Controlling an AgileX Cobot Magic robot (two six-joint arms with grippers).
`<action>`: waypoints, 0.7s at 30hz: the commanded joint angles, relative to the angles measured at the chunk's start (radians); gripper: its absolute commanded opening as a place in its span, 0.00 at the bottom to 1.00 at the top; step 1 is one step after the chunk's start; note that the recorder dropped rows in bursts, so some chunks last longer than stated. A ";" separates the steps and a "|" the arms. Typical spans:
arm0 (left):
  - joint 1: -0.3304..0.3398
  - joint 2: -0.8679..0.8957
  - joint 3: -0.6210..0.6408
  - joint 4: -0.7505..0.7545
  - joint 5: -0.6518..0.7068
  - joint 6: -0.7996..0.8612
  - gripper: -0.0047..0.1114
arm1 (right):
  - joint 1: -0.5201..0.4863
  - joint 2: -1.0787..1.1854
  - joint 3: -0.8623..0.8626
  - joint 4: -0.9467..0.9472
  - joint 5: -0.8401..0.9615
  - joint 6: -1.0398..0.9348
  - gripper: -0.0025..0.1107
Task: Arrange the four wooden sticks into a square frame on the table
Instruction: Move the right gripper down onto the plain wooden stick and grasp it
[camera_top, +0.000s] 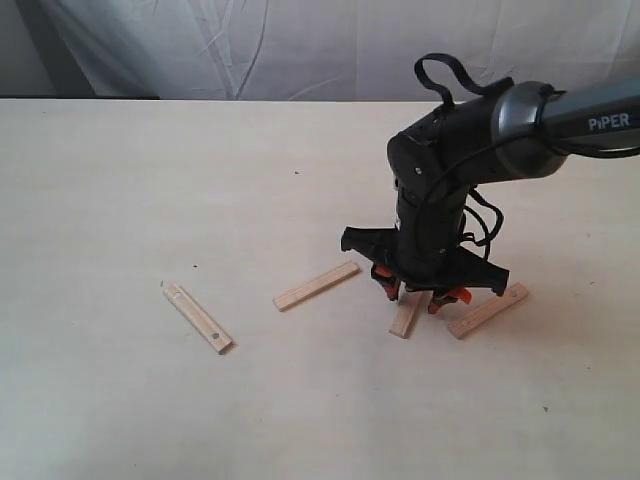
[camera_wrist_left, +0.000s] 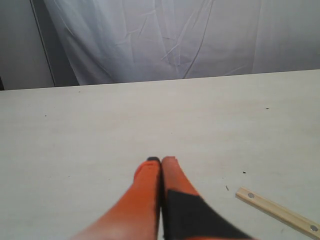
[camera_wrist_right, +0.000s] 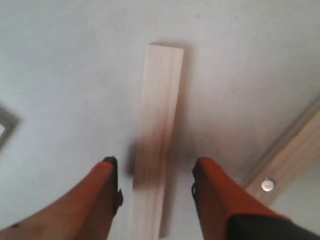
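Four wooden sticks lie apart on the table (camera_top: 120, 200), forming no square frame. One stick (camera_top: 197, 317) lies at the left and a second (camera_top: 316, 286) near the middle. A third (camera_top: 406, 318) lies under my right gripper (camera_top: 413, 297), and a fourth (camera_top: 488, 310) is just right of it. The right wrist view shows my right gripper (camera_wrist_right: 155, 165) open, its orange fingers either side of the third stick (camera_wrist_right: 159, 110) and not touching it. The fourth stick (camera_wrist_right: 295, 155) runs alongside. My left gripper (camera_wrist_left: 161, 161) is shut on nothing above bare table, with one stick (camera_wrist_left: 277, 212) off to its side.
A white cloth backdrop (camera_top: 300, 45) hangs behind the table's far edge. The dark right arm (camera_top: 440, 190) reaches in from the right and hides part of the third stick. The left arm is outside the exterior view.
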 joint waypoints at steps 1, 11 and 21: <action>0.003 -0.005 0.005 0.000 -0.010 -0.005 0.04 | 0.001 0.009 -0.004 -0.014 -0.013 0.002 0.44; 0.003 -0.005 0.005 0.000 -0.010 -0.005 0.04 | 0.001 0.018 -0.004 -0.020 -0.009 -0.002 0.42; 0.003 -0.005 0.005 0.000 -0.010 -0.005 0.04 | 0.001 0.018 -0.004 -0.020 -0.003 -0.004 0.09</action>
